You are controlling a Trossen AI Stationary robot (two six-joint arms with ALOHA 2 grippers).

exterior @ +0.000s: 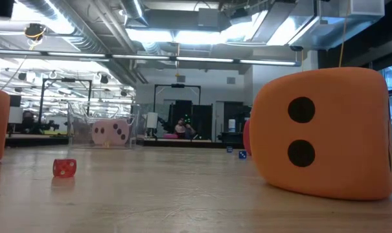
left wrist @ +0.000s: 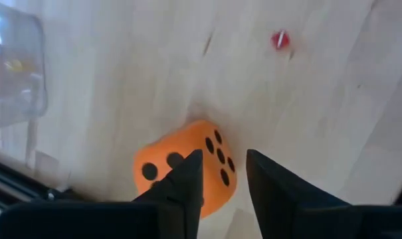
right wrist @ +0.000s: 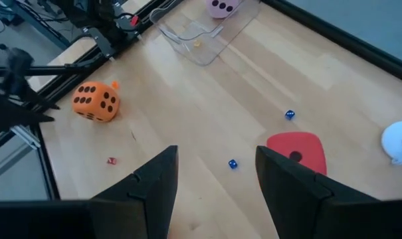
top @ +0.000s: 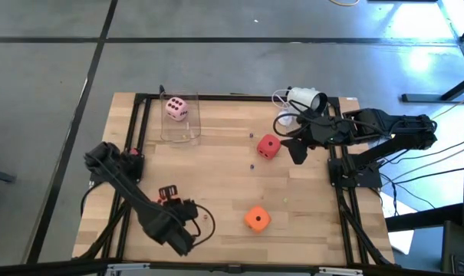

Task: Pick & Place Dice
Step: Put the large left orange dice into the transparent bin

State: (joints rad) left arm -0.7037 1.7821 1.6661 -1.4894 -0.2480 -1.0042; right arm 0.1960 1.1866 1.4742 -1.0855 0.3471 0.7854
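Observation:
The pale pink die (top: 176, 108) sits inside a clear container (top: 179, 126) at the table's far left. The red die (top: 268, 146) rests on the wood just left of my right gripper (top: 297, 152), which hovers open above the table (right wrist: 217, 153); the red die (right wrist: 297, 151) lies beside one finger. One orange die (top: 256, 218) stands near the near edge. The other orange die (left wrist: 187, 169) lies just past the open fingers of my left gripper (left wrist: 224, 174), partly hidden by one finger; I see no touch. It also shows in the right wrist view as an orange die (right wrist: 94, 101).
Tiny dice are scattered on the wood: a red one (left wrist: 279, 40) and two blue ones (right wrist: 290, 114) (right wrist: 232, 163). A white device with a cable (top: 304, 98) stands at the far right. Black frame rails (top: 139, 138) run along the table's sides.

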